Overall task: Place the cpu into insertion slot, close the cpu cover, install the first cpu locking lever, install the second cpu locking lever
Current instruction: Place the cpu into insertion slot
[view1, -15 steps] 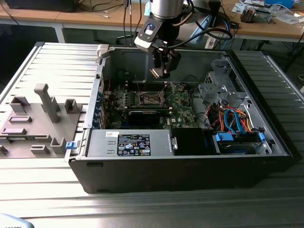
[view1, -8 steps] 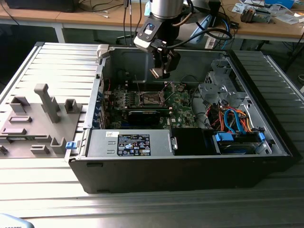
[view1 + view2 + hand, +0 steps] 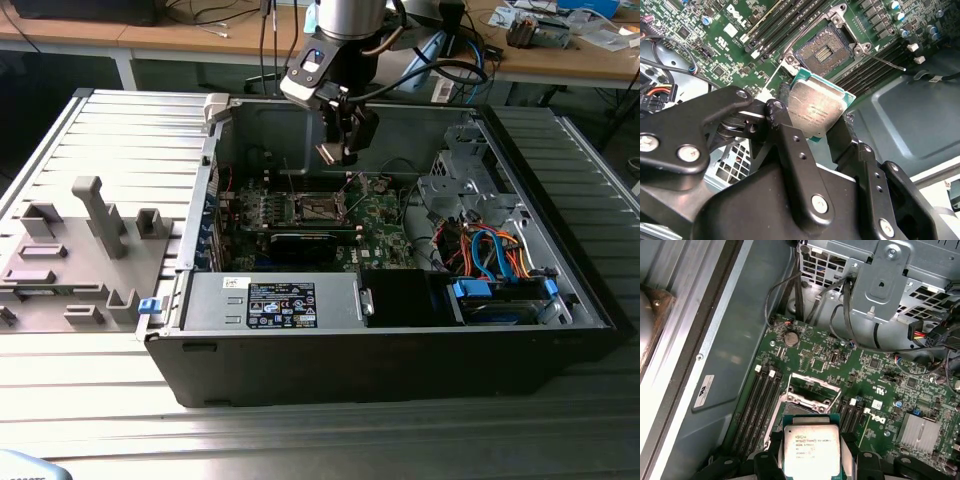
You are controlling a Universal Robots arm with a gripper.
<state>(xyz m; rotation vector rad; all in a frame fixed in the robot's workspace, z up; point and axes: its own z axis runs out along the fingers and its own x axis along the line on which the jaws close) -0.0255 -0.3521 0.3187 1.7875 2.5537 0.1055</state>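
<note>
Sitting clamped inside the claw, the cpu

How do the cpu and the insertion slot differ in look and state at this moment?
The cpu is clamped in the gripper above the board; the insertion slot sits fixed in the green board, empty. The cpu shows a dull silver metal top; the insertion slot shows a dark contact field inside a silvery rim. Both are square and close in footprint.
</note>
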